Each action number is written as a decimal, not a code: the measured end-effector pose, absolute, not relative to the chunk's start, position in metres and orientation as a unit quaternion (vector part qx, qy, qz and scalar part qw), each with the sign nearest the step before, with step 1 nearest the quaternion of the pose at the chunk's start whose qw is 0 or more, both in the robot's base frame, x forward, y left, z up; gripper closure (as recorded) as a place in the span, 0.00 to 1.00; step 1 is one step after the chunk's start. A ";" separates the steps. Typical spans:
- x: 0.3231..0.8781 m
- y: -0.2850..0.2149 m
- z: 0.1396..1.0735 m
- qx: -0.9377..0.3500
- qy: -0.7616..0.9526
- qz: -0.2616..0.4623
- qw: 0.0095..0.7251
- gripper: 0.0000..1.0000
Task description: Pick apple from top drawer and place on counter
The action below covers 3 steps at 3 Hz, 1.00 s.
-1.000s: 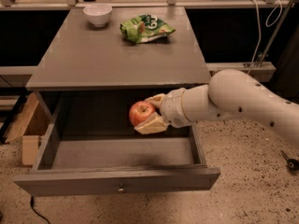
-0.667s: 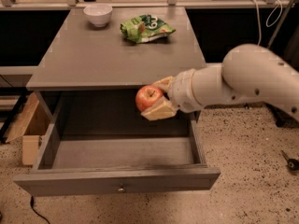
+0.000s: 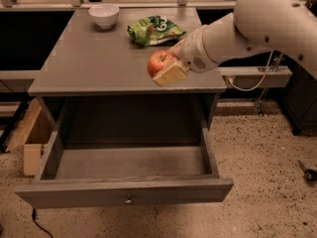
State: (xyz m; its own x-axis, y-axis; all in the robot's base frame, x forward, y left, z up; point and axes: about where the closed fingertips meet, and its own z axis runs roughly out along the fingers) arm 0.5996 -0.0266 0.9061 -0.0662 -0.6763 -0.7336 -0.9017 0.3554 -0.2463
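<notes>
The red apple (image 3: 158, 63) with yellowish patches is held in my gripper (image 3: 167, 67), which is shut on it. The white arm reaches in from the upper right. The apple hangs above the front right part of the grey counter (image 3: 94, 66), well clear of the drawer. The top drawer (image 3: 126, 191) stands pulled out below, its inside bare, with a small round knob (image 3: 129, 201) on the front panel.
A white bowl (image 3: 104, 15) stands at the counter's back left. A green snack bag (image 3: 153, 29) lies at the back, just behind the apple. A wooden box (image 3: 30, 140) sits on the floor at the left. Cables hang at the right.
My gripper has lifted the apple up out of the drawer to above the counter's front right part. The drawer has stayed open.
</notes>
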 end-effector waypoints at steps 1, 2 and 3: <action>0.654 -0.020 0.904 -0.524 0.739 0.155 0.394 1.00; 0.701 -0.011 0.892 -0.494 0.762 0.170 0.383 1.00; 0.729 -0.006 0.881 -0.463 0.785 0.177 0.372 1.00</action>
